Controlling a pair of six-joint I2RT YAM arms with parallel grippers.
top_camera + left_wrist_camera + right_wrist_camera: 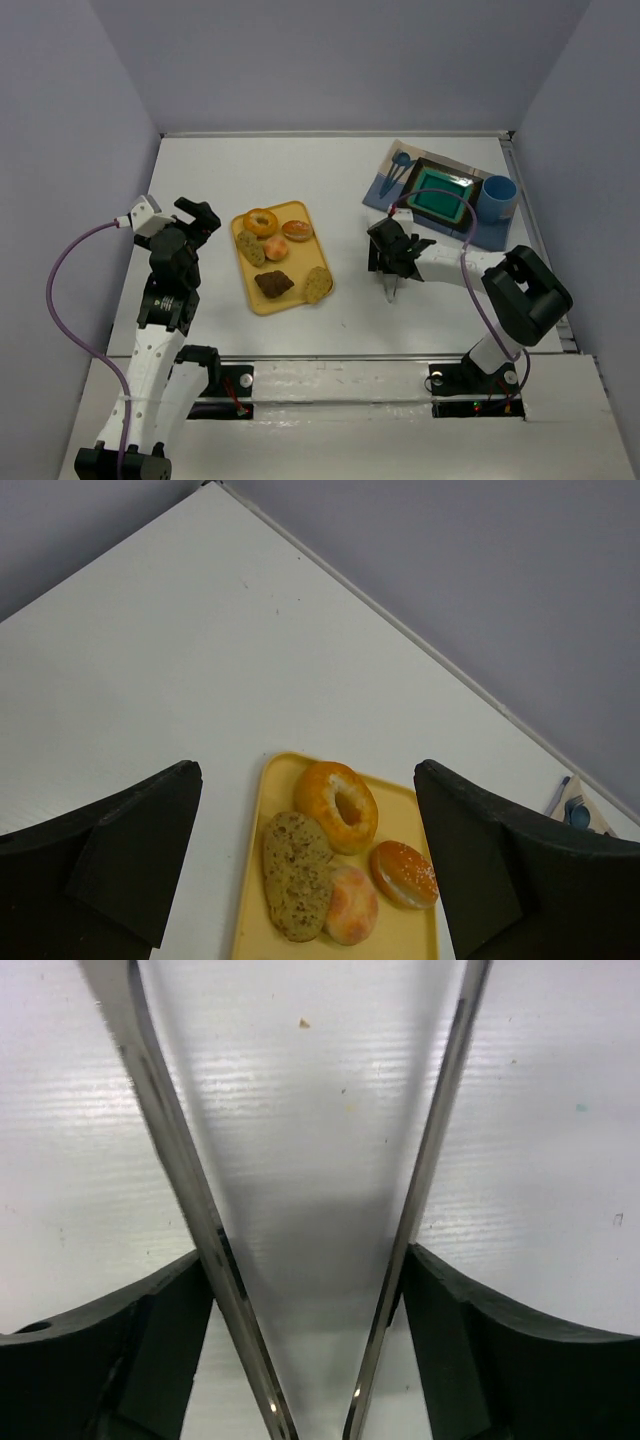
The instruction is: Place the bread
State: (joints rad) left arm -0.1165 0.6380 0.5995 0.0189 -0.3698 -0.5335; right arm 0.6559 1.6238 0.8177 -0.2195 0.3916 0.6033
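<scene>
**Q:** Two pincers show in the overhead view; how do we read the right one?

**A:** We see the right pincer (305,1295) closed on a pair of metal tongs (390,287), with one black finger pressed against the outside of each blade. The blades spread apart toward their tips with nothing between them, over bare white tabletop (330,170). We cannot tell whether the tips touch it.

**Q:** And the left one?

**A:** We find the left pincer (200,216) with its fingers set wide apart, gripping nothing and touching nothing. It is held beside the left edge of the yellow tray (300,258).

**Q:** Where do we locate the bread?

**A:** We place the bread (273,284), the darkest piece, flat on the near part of the tray. A tan seeded slice (251,248) lies just behind it and a second seeded slice (318,284) to its right. A bagel (262,221) lies at the far end. The tongs stand well apart from the tray, to its right. Beyond them a placemat (490,235) carries a green container (440,195) and a blue cup (499,197).
</scene>
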